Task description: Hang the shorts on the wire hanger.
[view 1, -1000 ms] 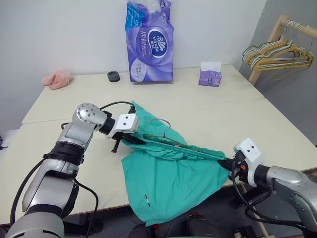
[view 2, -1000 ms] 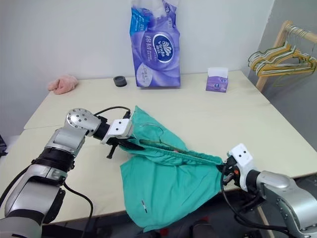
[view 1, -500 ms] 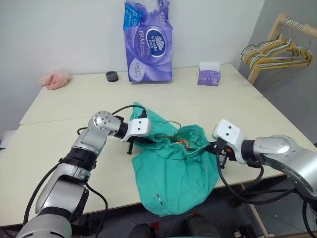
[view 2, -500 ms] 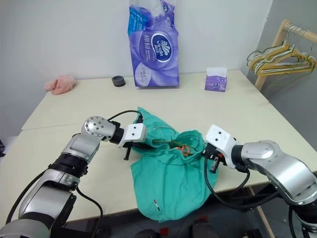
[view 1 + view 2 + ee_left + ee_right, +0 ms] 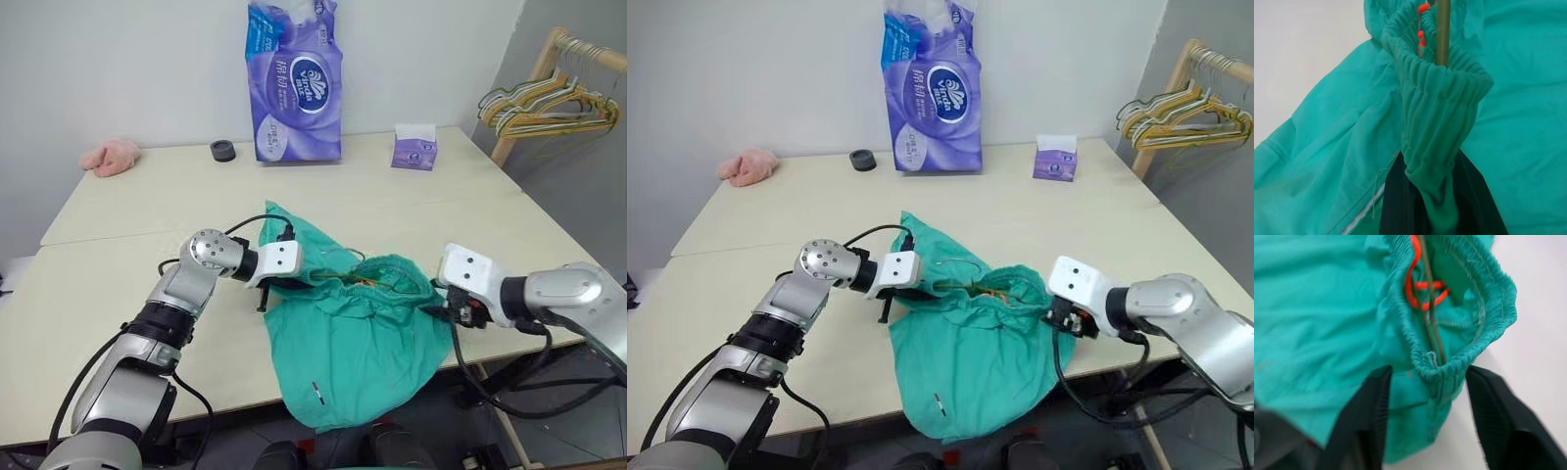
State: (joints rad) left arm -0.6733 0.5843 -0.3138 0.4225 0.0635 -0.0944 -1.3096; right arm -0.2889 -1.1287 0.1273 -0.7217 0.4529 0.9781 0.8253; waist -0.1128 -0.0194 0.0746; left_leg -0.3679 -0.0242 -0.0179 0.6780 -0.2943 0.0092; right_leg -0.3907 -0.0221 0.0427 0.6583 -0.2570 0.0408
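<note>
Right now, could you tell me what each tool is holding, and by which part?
The left tool is shut on the shorts at the gathered waistband. The right tool stands open astride the waistband's other end, gripping nothing.

A: can anyone make out the wire hanger point(image 5: 1430, 328)? Most of it is buried in the shorts point(image 5: 353, 343); past the right hand point(image 5: 1427, 418) I only get a thin bit of wire.

B: same here. By the left hand point(image 5: 1442, 205) there's one short rod poking out of the waistband, rest is covered. The hem of the shorts droops off the bench point(image 5: 98, 284) edge.
</note>
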